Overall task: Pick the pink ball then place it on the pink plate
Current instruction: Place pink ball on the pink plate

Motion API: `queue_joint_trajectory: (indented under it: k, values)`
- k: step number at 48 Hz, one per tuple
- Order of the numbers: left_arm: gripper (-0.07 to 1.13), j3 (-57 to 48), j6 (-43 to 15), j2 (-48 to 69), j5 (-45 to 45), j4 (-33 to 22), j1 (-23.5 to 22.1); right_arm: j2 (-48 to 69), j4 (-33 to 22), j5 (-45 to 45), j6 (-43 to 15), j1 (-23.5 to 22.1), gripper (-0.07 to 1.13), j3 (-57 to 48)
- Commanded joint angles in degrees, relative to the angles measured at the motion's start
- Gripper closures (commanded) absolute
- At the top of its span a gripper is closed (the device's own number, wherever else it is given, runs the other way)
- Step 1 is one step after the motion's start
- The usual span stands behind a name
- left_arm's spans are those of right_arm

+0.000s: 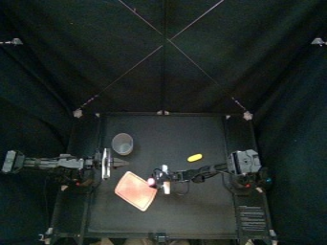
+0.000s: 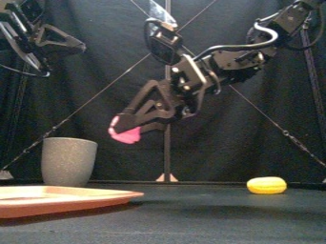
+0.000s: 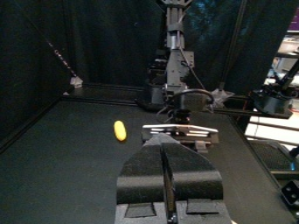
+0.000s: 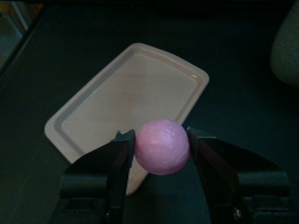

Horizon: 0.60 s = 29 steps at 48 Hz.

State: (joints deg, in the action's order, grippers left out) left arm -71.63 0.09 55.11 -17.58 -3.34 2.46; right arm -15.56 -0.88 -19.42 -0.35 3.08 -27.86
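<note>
My right gripper (image 4: pixel 163 149) is shut on the pink ball (image 4: pixel 162 145) and holds it in the air over the near end of the pink plate (image 4: pixel 122 96). In the front view the pink ball (image 2: pixel 125 132) hangs well above the pink plate (image 2: pixel 57 199), clamped in the right gripper (image 2: pixel 129 130). From above, the right gripper (image 1: pixel 157 179) reaches in from the right to the plate's (image 1: pixel 134 190) right edge. My left gripper (image 3: pixel 170 199) rests at the table's left with its jaws pressed together and nothing in them.
A tall grey speckled cup (image 2: pixel 69 161) stands at the back left, behind the plate, also seen as the grey cup (image 1: pixel 122 144) from above. A small yellow toy (image 2: pixel 266 185) lies on the table to the right, the yellow toy (image 1: pixel 196 157) near the right arm.
</note>
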Motion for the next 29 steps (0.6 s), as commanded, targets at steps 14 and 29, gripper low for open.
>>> queue_joint_trajectory:
  k: [14,29]
  values:
    - [1.06,0.6,0.0,-0.3,-0.5,-0.1,0.2,-9.2,3.3,0.1,-0.9,1.2,0.34,12.8]
    - [1.06,0.4,-0.2,-0.3,-0.4,-0.1,0.2,-13.1,4.4,4.3,-1.1,3.0,0.26,17.1]
